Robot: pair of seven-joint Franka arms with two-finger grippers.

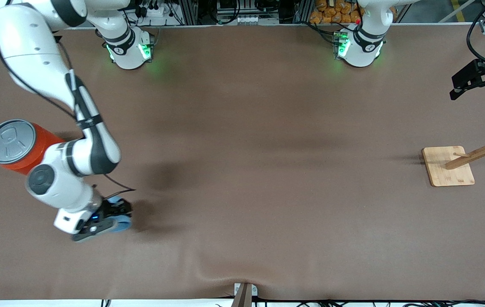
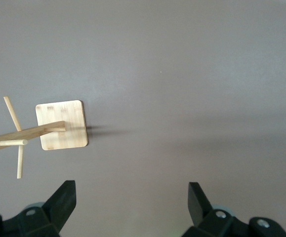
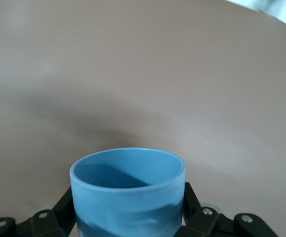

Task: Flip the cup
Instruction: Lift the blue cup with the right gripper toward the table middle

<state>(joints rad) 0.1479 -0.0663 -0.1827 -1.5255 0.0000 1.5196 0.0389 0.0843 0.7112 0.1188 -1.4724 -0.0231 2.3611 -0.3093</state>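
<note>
The small light-blue cup (image 1: 122,223) is between the fingers of my right gripper (image 1: 112,216), low over the table near the front camera's edge at the right arm's end. In the right wrist view the cup (image 3: 128,195) fills the space between both black fingers (image 3: 66,207), which press its sides, and its open mouth points toward the top of the picture. The cup is held clear of the table. My left gripper (image 1: 479,88) hangs open and empty over the left arm's end of the table, and the left wrist view shows it (image 2: 131,190) wide apart above the table.
A big orange-red can with a grey lid (image 1: 14,147) stands beside the right arm's wrist, farther from the front camera than the cup. A wooden peg rack on a square base (image 1: 449,167) stands at the left arm's end and also shows in the left wrist view (image 2: 62,124).
</note>
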